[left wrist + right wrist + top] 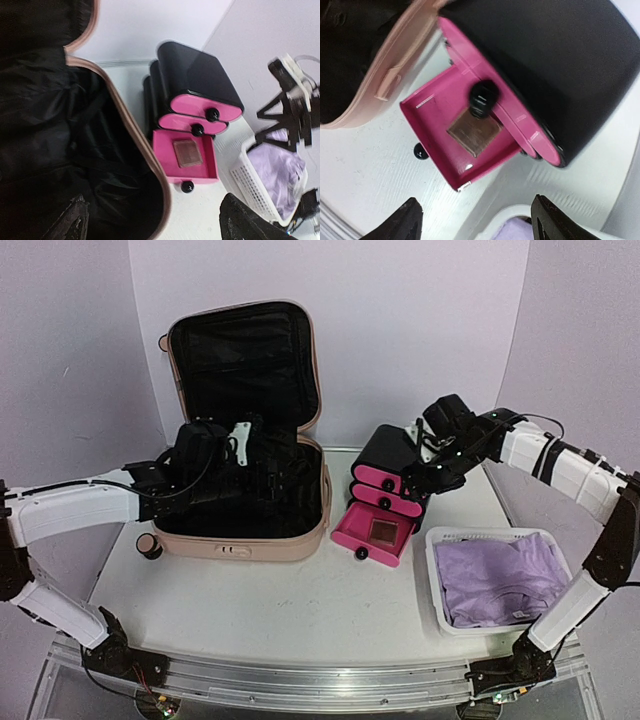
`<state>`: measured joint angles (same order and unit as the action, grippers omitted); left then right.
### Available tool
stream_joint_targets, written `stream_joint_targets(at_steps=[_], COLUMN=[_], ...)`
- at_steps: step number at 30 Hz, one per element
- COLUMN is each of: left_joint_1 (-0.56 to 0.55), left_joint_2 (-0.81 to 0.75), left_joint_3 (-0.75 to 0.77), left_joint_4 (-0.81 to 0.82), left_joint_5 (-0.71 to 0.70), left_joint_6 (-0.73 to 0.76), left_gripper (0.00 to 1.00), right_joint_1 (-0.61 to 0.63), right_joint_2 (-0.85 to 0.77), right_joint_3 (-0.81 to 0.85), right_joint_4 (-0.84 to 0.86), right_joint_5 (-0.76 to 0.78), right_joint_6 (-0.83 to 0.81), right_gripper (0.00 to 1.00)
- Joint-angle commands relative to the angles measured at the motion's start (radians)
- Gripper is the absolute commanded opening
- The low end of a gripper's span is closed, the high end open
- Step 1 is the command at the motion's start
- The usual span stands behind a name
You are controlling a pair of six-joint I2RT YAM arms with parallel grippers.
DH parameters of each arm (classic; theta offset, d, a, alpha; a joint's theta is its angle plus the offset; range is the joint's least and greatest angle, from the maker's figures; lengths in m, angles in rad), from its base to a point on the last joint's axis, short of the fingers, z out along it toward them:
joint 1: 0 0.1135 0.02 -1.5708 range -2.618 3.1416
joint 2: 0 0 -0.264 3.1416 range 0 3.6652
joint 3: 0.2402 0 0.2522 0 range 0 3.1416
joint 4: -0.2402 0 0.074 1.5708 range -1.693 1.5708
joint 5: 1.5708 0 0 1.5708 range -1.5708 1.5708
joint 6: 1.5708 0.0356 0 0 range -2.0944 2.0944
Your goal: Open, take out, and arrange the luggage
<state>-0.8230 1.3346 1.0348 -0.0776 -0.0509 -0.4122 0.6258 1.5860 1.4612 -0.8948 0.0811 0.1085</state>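
Luggage, a pale pink hard-shell suitcase (240,538), stands far left on the table (300,610), lid upright; its black fabric lining is too dark to show contents. The left tool (159,222) hangs over its base, jaws wide, empty. Near right, a white perforated plastic basket (436,585) holds lilac cloth (500,575). Between them, a black-and-pink stacked drawer box (388,452) has its bottom pink drawer (350,528) pulled out, a small brown square piece (383,531) inside. The right tool (480,222) hovers above that box, jaws apart, gripping nothing.
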Motion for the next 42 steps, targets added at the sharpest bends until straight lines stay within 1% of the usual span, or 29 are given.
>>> stream_joint_targets(at_steps=[1, 5, 6, 8, 9, 11, 14, 17, 19, 21, 23, 26, 31, 38, 42], left_joint_1=[-0.076, -0.181, -0.201, -0.249, -0.269, -0.299, -0.324, -0.326, -0.327, -0.326, -0.327, -0.327, -0.327, -0.326, -0.322], left_joint_2=[0.111, 0.240, 0.269, 0.335, 0.368, 0.431, 0.534, 0.615, 0.662, 0.720, 0.777, 0.842, 0.919, 0.990, 1.040], left_joint_3=[0.101, 0.159, 0.169, 0.193, 0.203, 0.224, 0.269, 0.329, 0.365, 0.411, 0.454, 0.509, 0.588, 0.689, 0.767], left_joint_4=[0.019, 0.020, 0.021, 0.019, 0.019, 0.019, 0.020, 0.018, 0.019, 0.018, 0.016, 0.015, 0.010, 0.010, 0.010], left_joint_5=[0.125, 0.115, 0.110, 0.096, 0.090, 0.066, 0.050, 0.026, 0.032, 0.029, 0.021, -0.019, -0.074, -0.138, -0.195], left_joint_6=[0.062, 0.115, 0.128, 0.170, 0.188, 0.217, 0.274, 0.313, 0.335, 0.353, 0.368, 0.377, 0.387, 0.411, 0.459], left_gripper=[0.89, 0.81, 0.77, 0.64, 0.58, 0.50, 0.45, 0.40, 0.35, 0.31, 0.29, 0.28, 0.31, 0.36, 0.41], right_joint_1=[-0.128, -0.238, -0.264, -0.302, -0.312, -0.319, -0.321, -0.321, -0.321, -0.321, -0.321, -0.321, -0.321, -0.321, -0.321], right_joint_2=[-0.045, 0.002, 0.020, 0.062, 0.086, 0.137, 0.221, 0.309, 0.355, 0.394, 0.435, 0.474, 0.450, 0.415, 0.402], right_joint_3=[-0.030, 0.051, 0.074, 0.128, 0.156, 0.215, 0.307, 0.398, 0.443, 0.483, 0.530, 0.556, 0.469, 0.383, 0.351], right_joint_4=[-0.015, -0.024, -0.025, -0.024, -0.024, -0.024, -0.024, -0.024, -0.024, -0.024, -0.021, -0.023, -0.015, 0.019, 0.022], right_joint_5=[-0.229, -0.302, -0.329, -0.377, -0.389, -0.384, -0.386, -0.395, -0.394, -0.406, -0.416, -0.406, -0.370, -0.403, -0.412], right_joint_6=[0.138, 0.185, 0.201, 0.227, 0.228, 0.224, 0.221, 0.232, 0.242, 0.254, 0.262, 0.262, 0.264, 0.291, 0.298], right_gripper=[0.77, 0.78, 0.78, 0.78, 0.77, 0.75, 0.72, 0.64, 0.56, 0.49, 0.46, 0.45, 0.45, 0.44, 0.44])
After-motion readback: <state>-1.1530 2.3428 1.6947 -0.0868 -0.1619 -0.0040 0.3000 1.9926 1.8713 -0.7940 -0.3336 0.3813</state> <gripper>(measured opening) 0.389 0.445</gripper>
